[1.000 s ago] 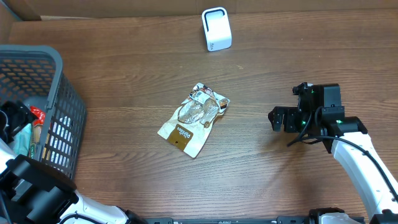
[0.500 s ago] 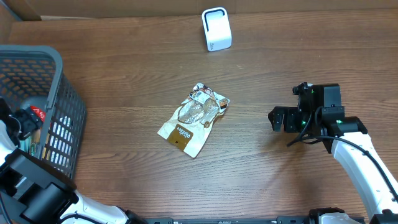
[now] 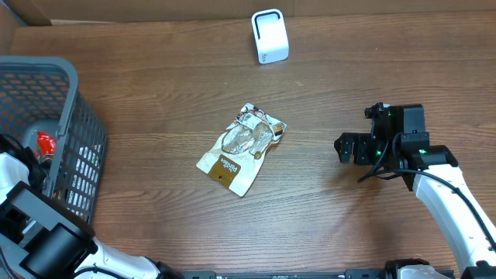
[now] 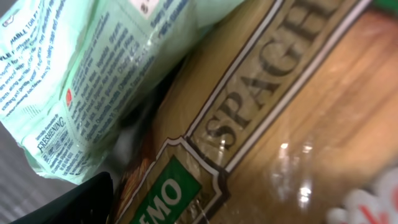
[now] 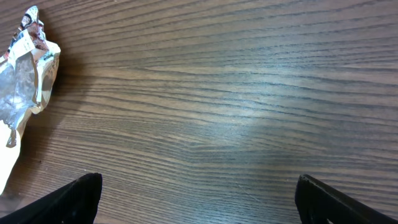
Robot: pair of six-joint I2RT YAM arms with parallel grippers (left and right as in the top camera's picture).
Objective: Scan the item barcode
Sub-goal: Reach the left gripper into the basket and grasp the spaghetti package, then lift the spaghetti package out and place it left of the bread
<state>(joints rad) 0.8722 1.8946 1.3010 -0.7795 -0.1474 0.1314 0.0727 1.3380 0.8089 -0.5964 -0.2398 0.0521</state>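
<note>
Overhead view: a snack pouch point(image 3: 242, 147) lies flat near the middle of the brown wooden surface point(image 3: 155, 85), tilted on a diagonal, its clear window facing up. A white scanner point(image 3: 270, 36) stands at the far edge, well apart from the pouch. A grey basket point(image 3: 81, 147) sits at the left edge with a red packet point(image 3: 45, 142) showing inside. The left tool point(image 3: 25, 159) is down inside the basket. Its wrist view is filled by a spaghetti packet point(image 4: 267, 124) with a pale green bag point(image 4: 93, 68) lying beside it. One dark finger point(image 4: 71, 202) shows at the lower left corner. The jaws are spread wide; I cannot tell whether they touch either packet. The right tool point(image 3: 346, 148) hovers over bare wood to the right of the pouch, jaws spread, gripping nothing.
</note>
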